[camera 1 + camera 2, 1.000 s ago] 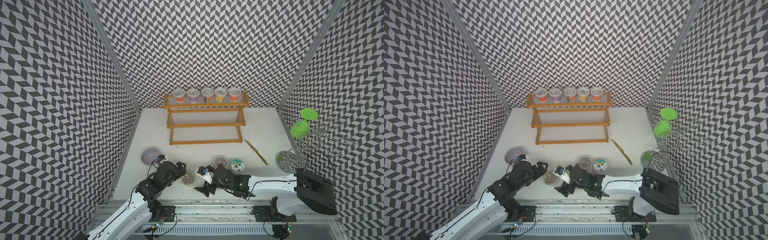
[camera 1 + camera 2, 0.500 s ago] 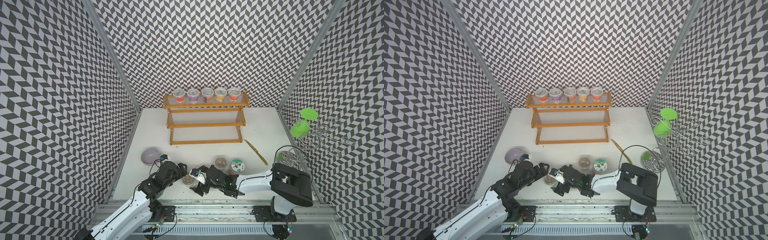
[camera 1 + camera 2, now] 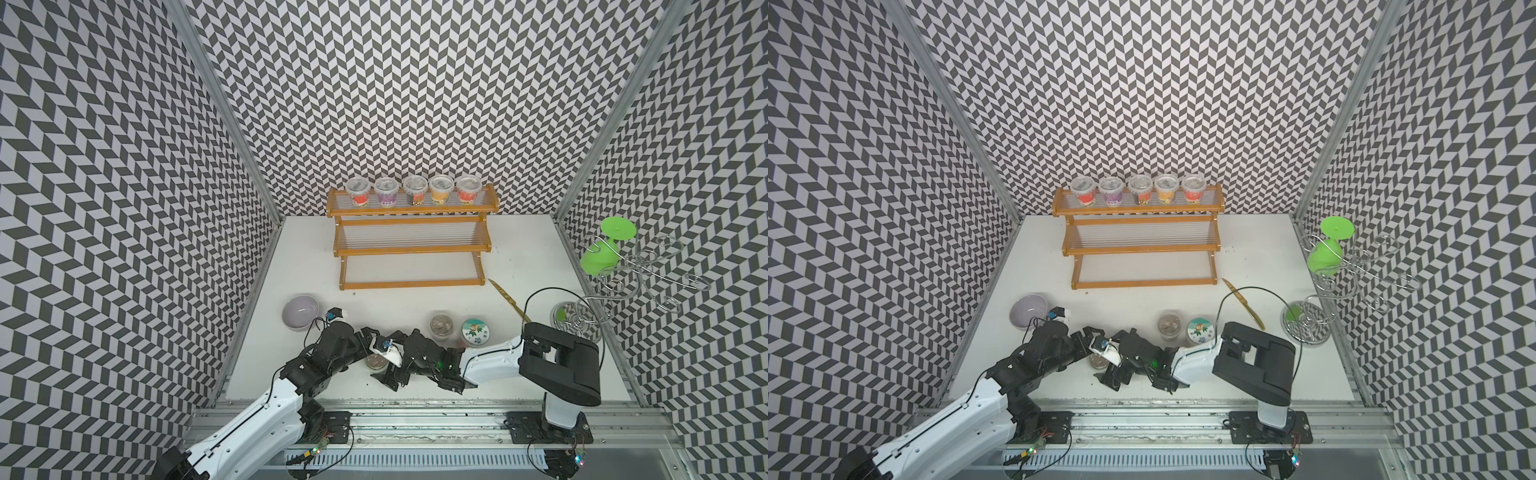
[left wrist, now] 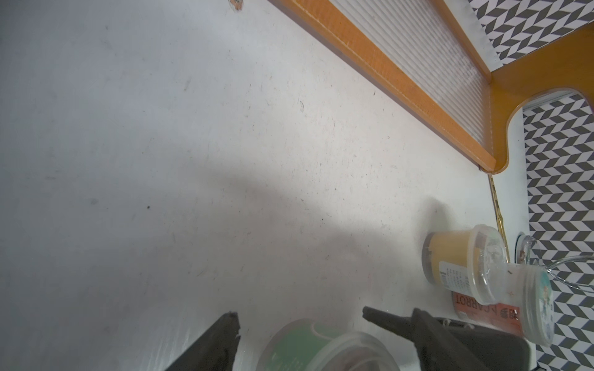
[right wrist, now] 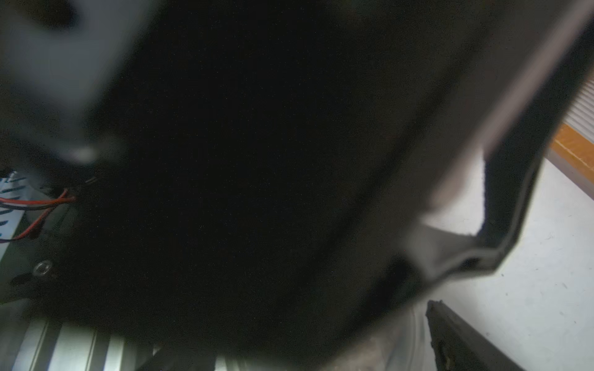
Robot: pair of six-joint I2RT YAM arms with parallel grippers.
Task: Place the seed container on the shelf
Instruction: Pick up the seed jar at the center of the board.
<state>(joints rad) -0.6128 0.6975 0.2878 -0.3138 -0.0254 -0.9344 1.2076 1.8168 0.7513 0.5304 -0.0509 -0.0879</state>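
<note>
Farthest left, a lilac bowl (image 3: 301, 311) sits on the white table (image 3: 415, 303) near the side wall. Next comes the left gripper (image 4: 300, 317), low over the table near the front edge. Its wrist view shows the jaws spread, with a finger (image 4: 225, 337) on either side of the seed cup (image 4: 321, 348). Bare table shows between that finger and the cup's wall; whether the opposite finger touches the cup I cannot tell.

The seed cup stands upright on the table between the two grippers, with a clear lid and a green label, well apart from the shelf (image 3: 411, 250). The shelf stands against the back wall, behind the cup and a little to its right, and five lidded cups (image 3: 414, 195) line its top tier.

Just right of the seed cup, the right gripper (image 3: 386, 379) reaches in from the other side, jaws wide apart and close beside the cup. A dark blurred mass blocks most of its wrist view, so contact cannot be judged.

Farther right stand two more cups (image 3: 441, 324), close together, one with a yellow label and one with a printed lid. Beyond them a gold knife (image 3: 509, 297) lies flat on the table. At the far right a wire stand (image 3: 636, 282) carries a green glass (image 3: 600, 255) hung upside down.
</note>
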